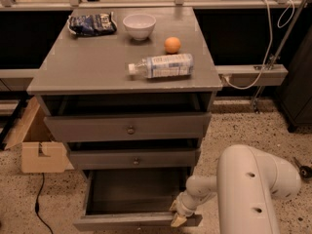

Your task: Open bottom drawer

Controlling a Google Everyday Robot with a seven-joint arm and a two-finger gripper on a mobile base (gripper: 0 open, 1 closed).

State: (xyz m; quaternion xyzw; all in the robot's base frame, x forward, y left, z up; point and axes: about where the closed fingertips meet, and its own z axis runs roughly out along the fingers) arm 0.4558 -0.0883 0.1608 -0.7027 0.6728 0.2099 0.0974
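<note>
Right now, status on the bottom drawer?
Gripper low, at the bottom drawer, right end of its front. Drawer pulled well out. Nothing seen in its way.

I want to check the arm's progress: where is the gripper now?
In the camera view the gripper is low, right of centre, at the right end of the front of the pulled-out bottom drawer, beside the white arm.
</note>
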